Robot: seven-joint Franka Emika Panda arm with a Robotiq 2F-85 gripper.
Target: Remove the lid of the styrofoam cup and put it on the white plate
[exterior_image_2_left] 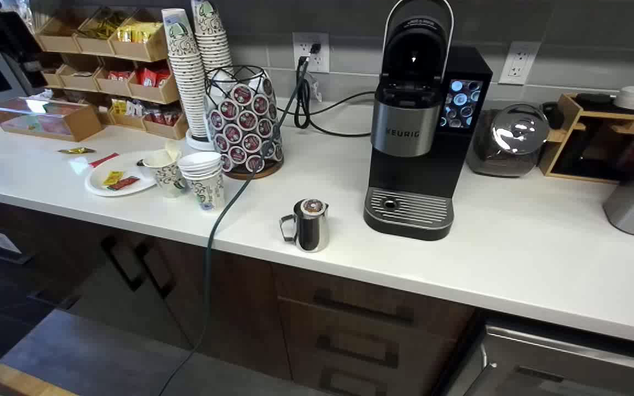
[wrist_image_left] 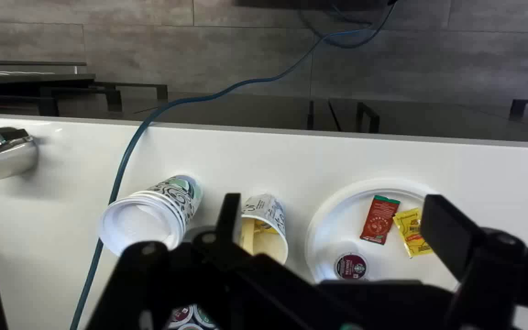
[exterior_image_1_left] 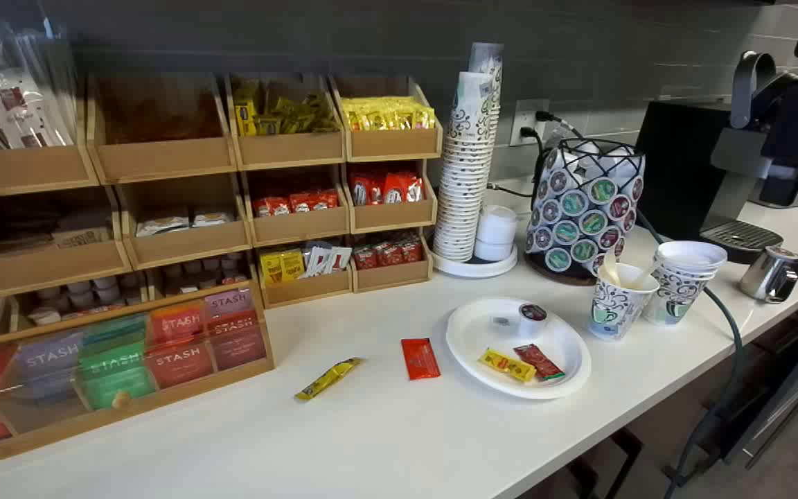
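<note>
Countertop, wrist view: gripper spread wide; cup of sticks, at three o'clock from presumed styrofoam cup, could topple if grazed by off-centre descent.

"STASH" on packets, lower left; "KEURIG" on coffeemaker, right of centre; each in an exterior view.

In an exterior view the gripper is cut off at 10 o'clock. In the wrist view its slightly blurred fingers hide part of the white plate at 4 o'clock and 1 side of the patterned cup at 6. In an exterior view the tea box is clipped at 8; any print on the loose red packet, at 6, is too small to read.
</note>
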